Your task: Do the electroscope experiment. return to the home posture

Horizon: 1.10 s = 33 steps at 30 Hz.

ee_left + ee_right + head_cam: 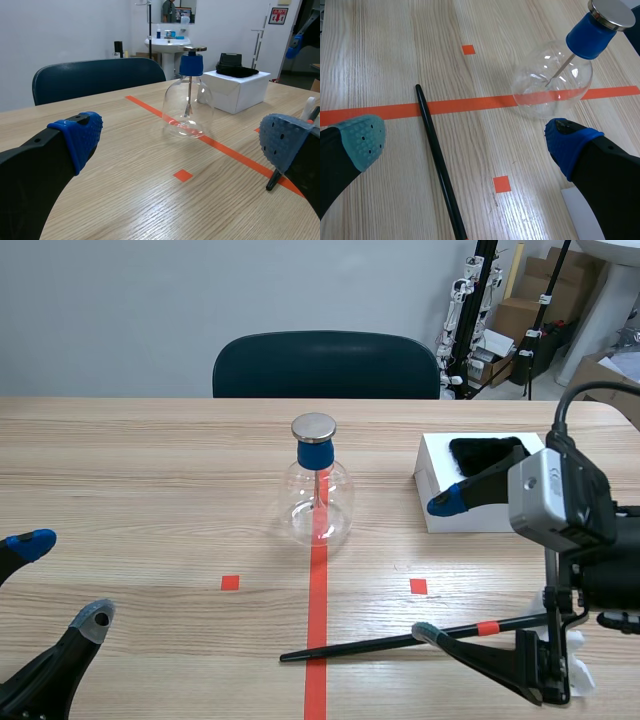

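Electroscope (318,495) stands upright on the counter (120,470), its clear glass bulb resting on the far end of the orange-red tape line. A blue stopper (315,454) and a flat metal disc (314,426) top it, and a thin stem hangs inside.

A black rod (370,645) lies flat on the counter nearer the robot. It crosses the tape line and has an orange band near its right end.

The right claw (438,568) is spread wide and grips nothing. The rod lies on the wood below the gap, nearer the grey-green pad.

The left claw (62,580) is also wide open and empty, low at the counter's left and well apart from the electroscope.

A white box (470,510) sits to the right of the electroscope with a black cloth (485,455) on top. A dark chair (325,365) stands behind the far edge.
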### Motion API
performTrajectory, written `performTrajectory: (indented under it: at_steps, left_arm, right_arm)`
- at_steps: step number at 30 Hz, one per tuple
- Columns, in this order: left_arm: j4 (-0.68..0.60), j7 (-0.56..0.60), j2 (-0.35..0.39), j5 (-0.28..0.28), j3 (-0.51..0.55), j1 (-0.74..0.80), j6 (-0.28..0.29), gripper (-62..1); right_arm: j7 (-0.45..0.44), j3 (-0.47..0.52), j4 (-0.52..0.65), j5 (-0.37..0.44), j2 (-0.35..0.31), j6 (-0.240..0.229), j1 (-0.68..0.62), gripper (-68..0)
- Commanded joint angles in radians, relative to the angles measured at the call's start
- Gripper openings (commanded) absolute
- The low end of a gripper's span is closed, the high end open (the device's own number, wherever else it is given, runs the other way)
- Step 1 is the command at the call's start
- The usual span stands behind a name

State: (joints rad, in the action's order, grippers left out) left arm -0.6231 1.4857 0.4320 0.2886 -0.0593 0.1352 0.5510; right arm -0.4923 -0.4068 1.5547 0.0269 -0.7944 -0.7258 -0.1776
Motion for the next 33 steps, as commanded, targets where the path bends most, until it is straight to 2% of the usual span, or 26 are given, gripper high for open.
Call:
performTrajectory:
  at_steps: [1, 16, 20, 27, 30, 33]
  left_arm:
    - [-0.011, 0.015, 0.001, -0.007, 0.003, -0.005, -0.002, 1.4]
    - [-0.011, 0.015, 0.001, -0.007, 0.003, -0.005, -0.002, 1.4]
    - [-0.011, 0.015, 0.001, -0.007, 0.003, -0.005, -0.002, 1.4]
    - [-0.052, 0.006, 0.019, -0.007, 0.003, 0.023, -0.002, 1.4]
    - [-0.135, -0.005, 0.053, -0.008, 0.003, 0.082, -0.002, 1.4]
    - [-0.254, -0.095, 0.085, -0.012, 0.003, 0.156, -0.002, 1.4]
  right_arm:
    - [-0.012, 0.006, 0.006, 0.012, -0.003, -0.001, 0.023, 0.4]
    - [-0.013, 0.006, 0.006, 0.012, 0.003, -0.001, 0.023, 0.4]
    - [-0.046, 0.017, 0.007, 0.012, 0.014, -0.001, 0.007, 0.4]
    - [-0.063, 0.152, 0.043, 0.011, 0.107, -0.001, -0.160, 0.4]
    - [-0.088, 0.218, 0.090, 0.011, 0.137, -0.001, -0.251, 0.4]
    - [-0.110, 0.284, 0.149, 0.011, 0.164, -0.001, -0.330, 0.4]
